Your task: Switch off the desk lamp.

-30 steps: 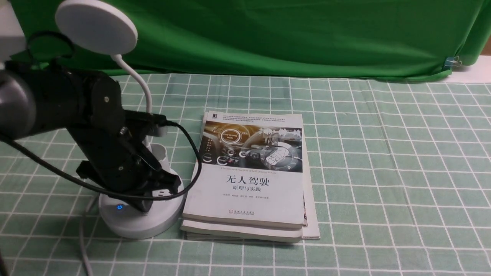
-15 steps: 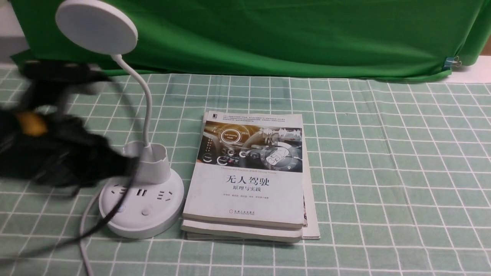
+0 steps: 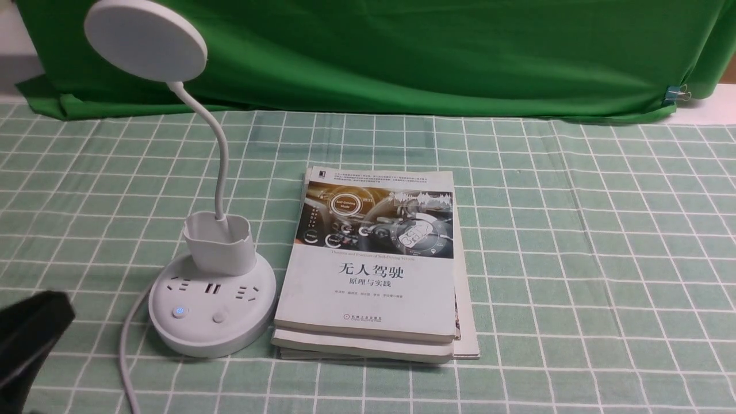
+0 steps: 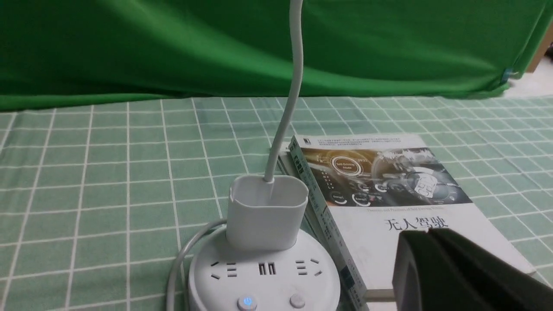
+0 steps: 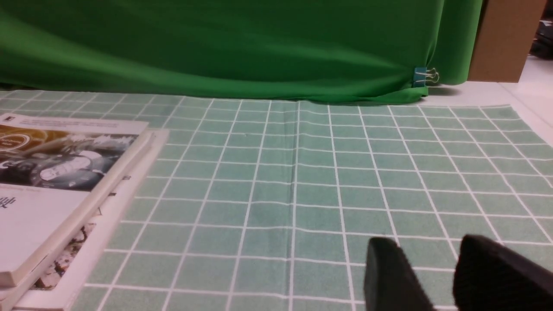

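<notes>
The white desk lamp stands on the left: disc head (image 3: pixel 145 40), bendy neck (image 3: pixel 221 155), cup holder (image 3: pixel 218 247) and round base (image 3: pixel 230 336) with sockets. On the base, one button glows blue (image 3: pixel 180 311) and a plain button (image 3: pixel 218 317) sits beside it. My left gripper (image 3: pixel 34 328) is raised at the front left corner, away from the base. In the left wrist view the left gripper (image 4: pixel 427 231) is shut and empty, in front of the book, with the base (image 4: pixel 263 285) and the blue button (image 4: pixel 247 302) beside it. My right gripper (image 5: pixel 425 248) is open and empty over bare cloth.
A stack of books (image 3: pixel 374 264) lies right beside the lamp base; it also shows in the right wrist view (image 5: pixel 52 181). The lamp's white cord (image 3: pixel 123 356) runs off the front edge. A green checked cloth (image 3: pixel 575 259) covers the table, with a green backdrop (image 3: pixel 431 52) behind.
My left arm has pulled away from above the lamp base, swinging left and up to the front left corner. The base and its buttons are now uncovered.
</notes>
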